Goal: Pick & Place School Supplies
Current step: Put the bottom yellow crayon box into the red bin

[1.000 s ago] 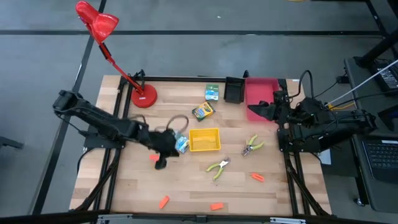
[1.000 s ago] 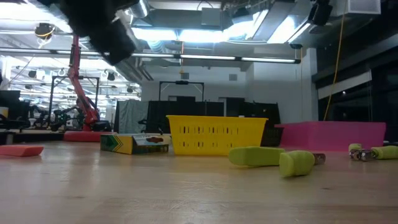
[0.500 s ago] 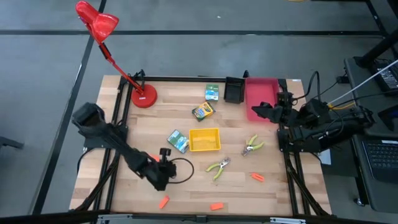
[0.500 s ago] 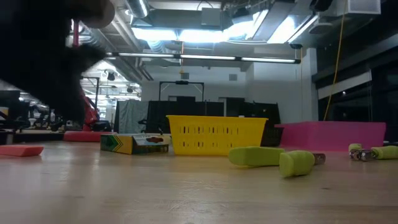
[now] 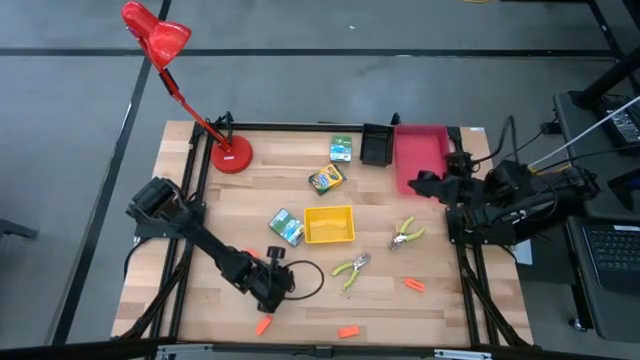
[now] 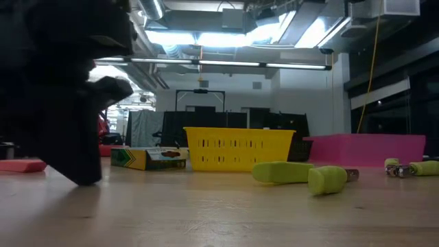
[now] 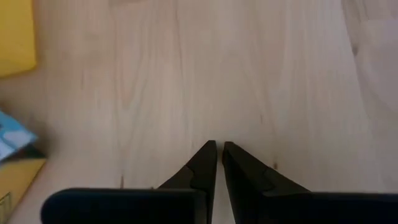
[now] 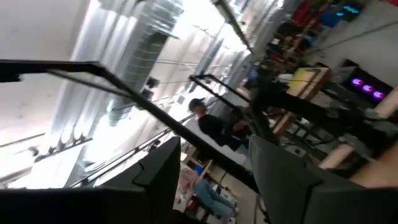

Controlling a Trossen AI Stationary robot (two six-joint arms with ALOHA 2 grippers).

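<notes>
On the desk (image 5: pixel 200 230) there are three small printed boxes. One box (image 5: pixel 341 149) lies near the back edge, one box (image 5: pixel 326 179) lies a bit nearer the middle, and one box (image 5: pixel 286 227) sits just beside the yellow tray (image 5: pixel 329 224), on its left. There are two green-handled tools. One tool (image 5: pixel 351 267) lies in front of the yellow tray and the other tool (image 5: pixel 406 233) lies to the right of the tray. There are four orange pieces: one piece (image 5: pixel 263 325) and another piece (image 5: pixel 348 331) close to the front edge, one piece (image 5: pixel 414 285) near the right side, and one piece (image 5: pixel 250 254) partly hidden by the left arm.

The left claw (image 5: pixel 272 285) is low over the front of the desk, just behind the first orange piece. Its fingers (image 7: pixel 205 165) are squeezed together with nothing between them, and only bare wood shows under them. The right claw (image 5: pixel 418 182) is up at the right side, over the near end of the pink tray (image 5: pixel 420 145). Its fingers (image 8: pixel 163 165) are spread apart and hold nothing.

A black bin (image 5: pixel 376 145) sits beside the pink tray at the back edge. A red lamp (image 5: pixel 230 155) stands in the back left corner. The left side and the front middle of the desk are bare wood with room to move.
</notes>
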